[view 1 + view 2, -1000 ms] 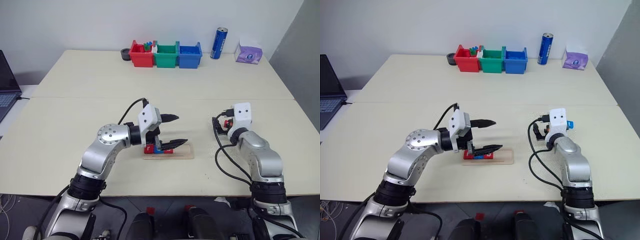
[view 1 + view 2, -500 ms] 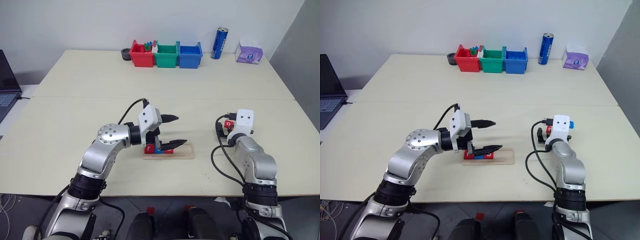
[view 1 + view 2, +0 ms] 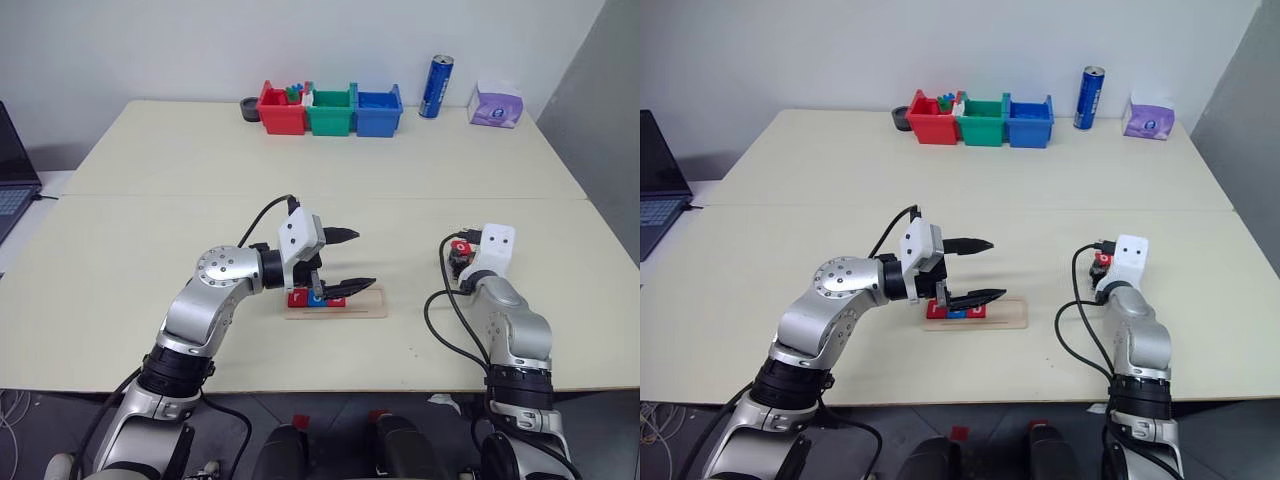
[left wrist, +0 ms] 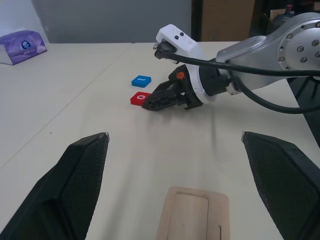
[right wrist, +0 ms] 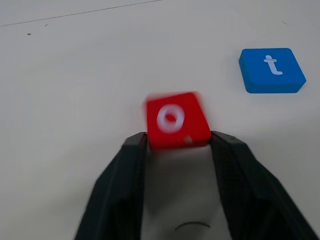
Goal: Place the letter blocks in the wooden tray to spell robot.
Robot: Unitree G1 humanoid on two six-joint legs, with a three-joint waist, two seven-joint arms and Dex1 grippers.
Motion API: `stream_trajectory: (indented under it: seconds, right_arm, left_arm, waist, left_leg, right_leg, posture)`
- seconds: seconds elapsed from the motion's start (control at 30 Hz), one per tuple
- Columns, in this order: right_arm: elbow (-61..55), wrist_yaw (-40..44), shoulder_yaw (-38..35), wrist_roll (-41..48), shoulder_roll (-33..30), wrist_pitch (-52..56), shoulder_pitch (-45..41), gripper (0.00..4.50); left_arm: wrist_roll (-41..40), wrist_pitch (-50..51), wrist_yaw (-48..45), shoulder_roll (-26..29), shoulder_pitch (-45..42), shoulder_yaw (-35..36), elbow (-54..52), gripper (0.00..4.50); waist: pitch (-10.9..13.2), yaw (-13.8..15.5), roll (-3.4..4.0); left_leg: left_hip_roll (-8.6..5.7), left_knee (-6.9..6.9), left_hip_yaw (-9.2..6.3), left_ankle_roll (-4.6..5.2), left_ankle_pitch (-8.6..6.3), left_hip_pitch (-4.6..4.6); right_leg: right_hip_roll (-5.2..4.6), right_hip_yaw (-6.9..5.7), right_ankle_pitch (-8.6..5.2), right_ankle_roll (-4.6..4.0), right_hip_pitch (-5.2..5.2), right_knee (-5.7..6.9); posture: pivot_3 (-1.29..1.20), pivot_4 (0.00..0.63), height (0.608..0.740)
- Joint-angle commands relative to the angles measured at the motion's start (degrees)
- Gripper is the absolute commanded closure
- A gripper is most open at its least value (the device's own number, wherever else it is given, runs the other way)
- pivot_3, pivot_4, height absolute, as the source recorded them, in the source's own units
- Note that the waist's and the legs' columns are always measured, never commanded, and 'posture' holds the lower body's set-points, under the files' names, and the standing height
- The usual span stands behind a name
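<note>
Right pincer (image 5: 177, 145) dropped, now clenched on red "o" block (image 5: 176, 120) (blurred); left pincer (image 3: 350, 262) still open.

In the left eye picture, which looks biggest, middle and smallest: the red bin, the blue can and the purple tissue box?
Largest to smallest, as they look in the left eye view:
1. red bin
2. purple tissue box
3. blue can, though it is taller than the tissue box and narrower, so these two are close.
All three stand along the table's far edge, so nearness barely matters.
</note>
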Motion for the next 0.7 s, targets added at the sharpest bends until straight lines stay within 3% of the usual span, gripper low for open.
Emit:
stream_trajectory:
  seconds: [0.03, 0.23, 0.53, 0.7]
  right_arm:
    - [0.5, 0.7, 1.0, 0.5, 0.1, 0.1, -0.2, 3.05]
    - [-3.7, 4.0, 4.7, 0.5, -2.0, 4.3, 1.8, 3.05]
    - [-31.0, 12.0, 10.8, 6.5, -8.9, 26.4, 15.8, 3.05]
    - [-41.1, 11.8, 8.1, 10.2, -4.8, 40.6, 19.4, 3.05]
  left_arm:
    - [-0.1, -0.8, -0.3, -0.4, -1.1, -0.6, -0.6, 0.0]
    - [-0.2, -1.1, -0.7, -0.3, -0.3, -0.6, -1.0, 0.0]
    - [-2.4, 1.1, -4.0, 4.2, 5.6, 0.2, -7.3, 0.0]
    - [-3.7, 1.7, -4.9, 8.2, 9.9, 1.9, -10.1, 0.0]
  waist:
    - [0.0, 0.0, 0.0]
    - [0.0, 0.0, 0.0]
    - [0.0, 0.1, 0.01]
    - [0.0, 0.2, -0.03]
  left_leg:
    - [0.0, 0.0, 0.0, 0.0, 0.0, 0.0]
    - [0.01, 0.0, 0.02, 0.0, 0.0, 0.01]
    - [0.04, -0.09, -0.09, 0.0, -0.01, -0.02]
    - [0.07, -0.08, -0.13, 0.0, -0.01, 0.0]
  right_leg:
    - [0.0, 0.0, 0.0, 0.0, 0.0, 0.0]
    - [0.02, 0.0, 0.0, 0.0, 0.0, 0.0]
    - [0.02, -0.01, -0.03, 0.0, 0.0, -0.08]
    - [0.03, -0.06, -0.21, 0.25, 0.01, -0.05]
  posture:
    - [0.0, 0.15, 0.74]
    - [0.0, 0.15, 0.74]
    - [0.0, 0.15, 0.74]
    - [0.0, 0.15, 0.74]
